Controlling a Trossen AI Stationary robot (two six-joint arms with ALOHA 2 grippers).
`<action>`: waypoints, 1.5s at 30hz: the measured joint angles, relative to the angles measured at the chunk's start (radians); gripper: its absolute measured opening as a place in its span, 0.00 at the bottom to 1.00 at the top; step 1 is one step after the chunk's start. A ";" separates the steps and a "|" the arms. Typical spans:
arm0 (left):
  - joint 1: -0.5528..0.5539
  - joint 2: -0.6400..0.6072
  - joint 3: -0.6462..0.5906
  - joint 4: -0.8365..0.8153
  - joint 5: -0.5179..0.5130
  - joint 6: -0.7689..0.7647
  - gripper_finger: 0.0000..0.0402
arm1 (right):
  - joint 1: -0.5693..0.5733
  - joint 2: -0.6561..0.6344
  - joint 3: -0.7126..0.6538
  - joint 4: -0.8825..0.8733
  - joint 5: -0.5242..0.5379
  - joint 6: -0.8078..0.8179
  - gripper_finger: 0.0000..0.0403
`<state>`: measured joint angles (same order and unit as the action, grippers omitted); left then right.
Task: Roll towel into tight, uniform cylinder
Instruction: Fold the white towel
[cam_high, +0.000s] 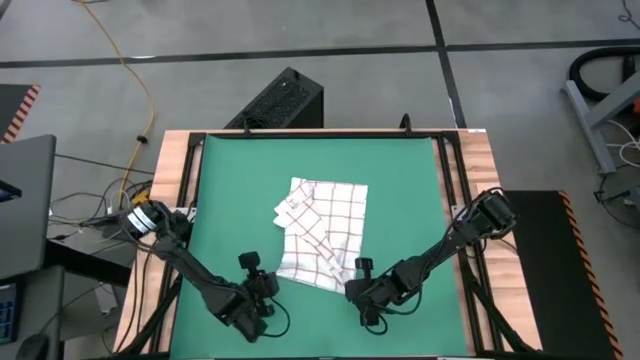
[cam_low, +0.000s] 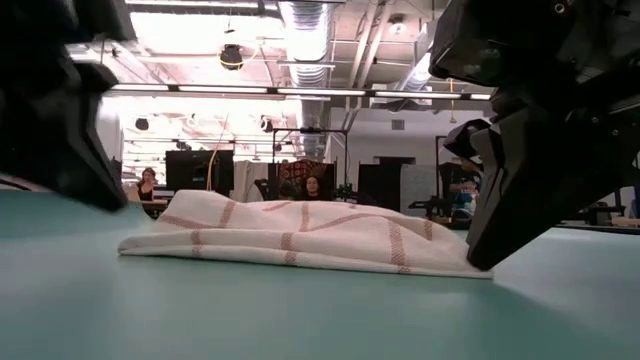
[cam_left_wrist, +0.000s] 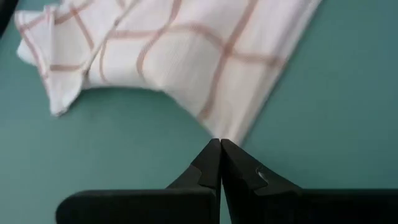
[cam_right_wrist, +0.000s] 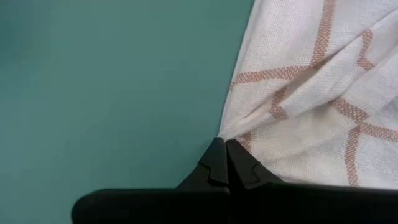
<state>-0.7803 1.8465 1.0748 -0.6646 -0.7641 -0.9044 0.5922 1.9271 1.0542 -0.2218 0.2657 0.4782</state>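
At the middle of the green mat (cam_high: 400, 170): one towel (cam_high: 322, 232), white with red-brown checks, lying crumpled and loosely folded, not rolled. At its near left corner: left gripper (cam_left_wrist: 220, 144), fingers pressed fully together, tips in the air just short of the cloth's corner point; no fabric is pinched between them. At its near right corner: right gripper (cam_right_wrist: 225, 144), likewise fully closed, tips against a puckered edge of the towel where folds gather; hold on the cloth uncertain. Both arms reach in from the left and right sides of the wooden table (cam_high: 488, 160).
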 joint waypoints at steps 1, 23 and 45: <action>-0.010 -0.019 0.000 0.008 -0.006 -0.001 0.00 | 0.000 0.000 0.000 0.000 0.000 0.000 0.00; -0.018 -0.093 -0.436 1.208 -0.203 0.496 0.00 | -0.007 0.002 -0.002 -0.002 0.001 -0.008 0.01; 0.100 0.031 -0.418 1.149 -0.085 0.495 0.00 | -0.006 0.002 -0.003 -0.002 0.005 0.003 0.01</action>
<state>-0.6801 1.8772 0.6568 0.4846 -0.8494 -0.4094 0.5865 1.9289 1.0515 -0.2234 0.2703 0.4812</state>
